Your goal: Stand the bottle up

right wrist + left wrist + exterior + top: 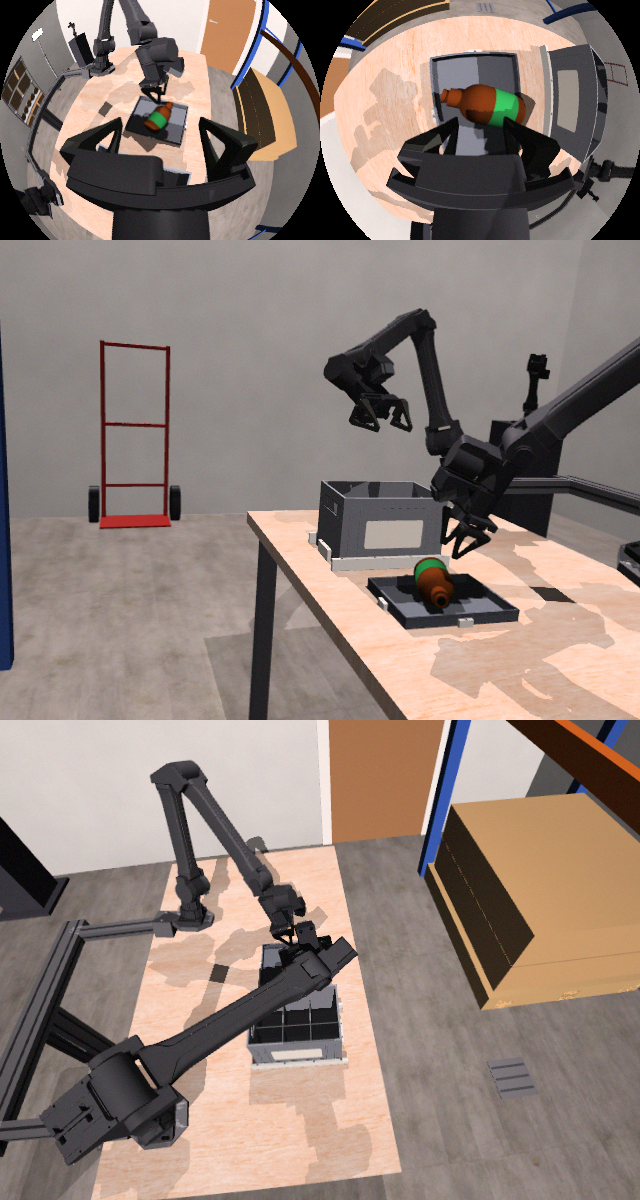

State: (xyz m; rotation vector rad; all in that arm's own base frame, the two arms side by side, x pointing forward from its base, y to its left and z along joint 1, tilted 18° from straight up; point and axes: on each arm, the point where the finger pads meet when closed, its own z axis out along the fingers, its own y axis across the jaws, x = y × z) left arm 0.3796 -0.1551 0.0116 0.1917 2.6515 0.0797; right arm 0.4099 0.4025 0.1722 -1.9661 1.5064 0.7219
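A brown bottle (433, 582) with a green label lies on its side in the dark tray (449, 604), neck toward the tray's front. It also shows in the left wrist view (483, 104) and the right wrist view (158, 118). My left gripper (465, 542) hangs just above and behind the bottle's base, with its fingers apart and nothing between them (482, 135). My right gripper (379, 418) is open and empty, high above the grey crate (379, 521). In the top view the right arm covers most of the tray (271, 960).
The divided crate (295, 1024) stands next to the tray, held by white corner brackets. A black square shadow falls on the table beside the tray. A red hand truck (134, 433) and stacked cardboard boxes (542, 895) stand off the table.
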